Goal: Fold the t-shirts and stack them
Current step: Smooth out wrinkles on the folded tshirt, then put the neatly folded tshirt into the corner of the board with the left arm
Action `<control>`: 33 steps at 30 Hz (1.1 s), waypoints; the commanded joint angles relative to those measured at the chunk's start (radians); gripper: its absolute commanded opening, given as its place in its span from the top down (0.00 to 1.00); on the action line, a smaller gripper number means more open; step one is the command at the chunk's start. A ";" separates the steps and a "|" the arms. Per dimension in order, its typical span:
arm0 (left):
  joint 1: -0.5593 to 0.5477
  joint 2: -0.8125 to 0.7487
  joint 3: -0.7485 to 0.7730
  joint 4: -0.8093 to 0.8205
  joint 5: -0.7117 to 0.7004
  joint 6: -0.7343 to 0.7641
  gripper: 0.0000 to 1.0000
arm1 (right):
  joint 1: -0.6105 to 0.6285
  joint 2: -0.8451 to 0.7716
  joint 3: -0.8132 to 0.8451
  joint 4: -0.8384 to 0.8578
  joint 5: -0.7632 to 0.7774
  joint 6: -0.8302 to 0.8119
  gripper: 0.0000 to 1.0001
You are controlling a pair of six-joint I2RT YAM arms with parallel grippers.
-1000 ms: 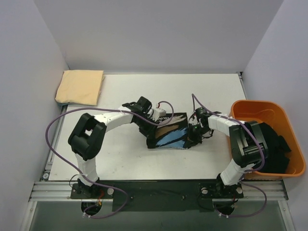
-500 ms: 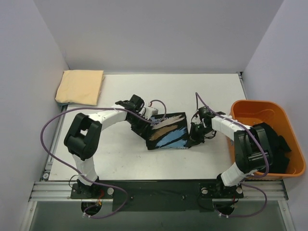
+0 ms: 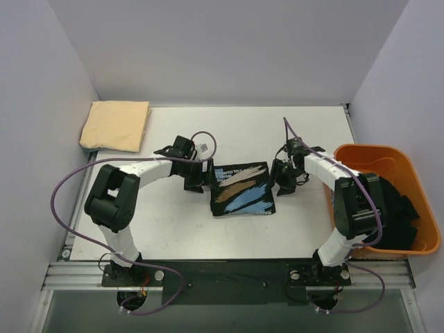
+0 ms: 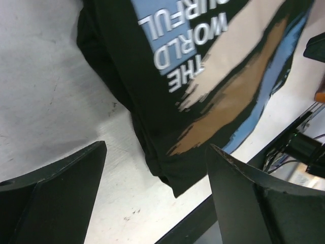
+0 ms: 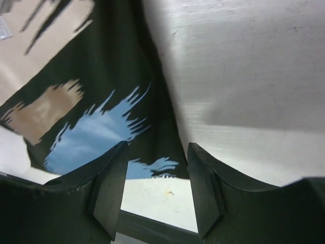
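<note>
Printed tee (image 3: 241, 189): lay folded on tabletop (image 3: 166, 222), between the arms.
Left end effector (image 3: 197, 182): fingers apart, empty, just beside tee.
Right end effector (image 3: 284, 183): apart, empty, beside opposite edge.
Risk: fold could fall open en route to tan tee (image 3: 115, 125) if only the top layer was pinched.
Writing: "THE WORLD" legible; rest cut off.

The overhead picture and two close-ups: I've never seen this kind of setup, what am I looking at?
Two robot arms are bolted at the near edge of a table. The overhead picture comes from a fixed camera above them; each close-up comes from a camera on one wrist. A folded black t-shirt with a brush-stroke print lies between the left gripper and the right gripper; both are open and hold nothing. A folded yellow-tan t-shirt sits at the far left corner, and an orange bin on the right holds black cloth.
</note>
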 commanded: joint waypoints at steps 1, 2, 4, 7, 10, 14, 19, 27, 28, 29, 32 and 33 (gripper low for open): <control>-0.002 0.038 -0.061 0.182 0.053 -0.205 0.10 | -0.004 0.051 -0.025 0.045 0.015 0.030 0.54; -0.008 0.050 -0.073 0.223 0.058 -0.234 0.10 | -0.004 0.057 -0.033 0.056 0.000 0.036 0.54; -0.011 0.064 -0.107 0.289 0.073 -0.274 0.10 | -0.005 0.069 -0.056 0.091 -0.017 0.056 0.55; -0.013 0.093 -0.156 0.385 0.113 -0.325 0.13 | -0.010 0.082 -0.093 0.134 -0.028 0.080 0.57; -0.022 0.145 -0.185 0.512 0.144 -0.378 0.24 | -0.014 0.079 -0.117 0.153 -0.034 0.090 0.57; -0.022 0.210 -0.213 0.590 0.157 -0.417 0.54 | -0.017 0.082 -0.122 0.164 -0.039 0.100 0.57; 0.007 0.207 -0.205 0.589 0.176 -0.392 1.00 | -0.024 0.050 -0.122 0.158 -0.045 0.104 0.57; 0.082 0.132 0.046 0.083 0.075 -0.023 1.00 | -0.097 -0.177 -0.105 0.030 -0.033 0.035 0.49; 0.108 0.127 0.077 0.060 0.076 -0.004 1.00 | -0.102 -0.208 -0.089 -0.008 -0.031 0.013 0.47; 0.122 0.121 0.091 0.023 0.072 0.031 1.00 | -0.111 -0.220 -0.079 -0.029 -0.022 -0.002 0.47; 0.194 0.133 0.201 -0.086 0.055 0.130 1.00 | -0.117 -0.263 -0.039 -0.106 0.018 -0.060 0.46; 0.206 0.157 0.229 -0.163 0.039 0.205 1.00 | -0.122 -0.272 -0.036 -0.114 0.019 -0.073 0.46</control>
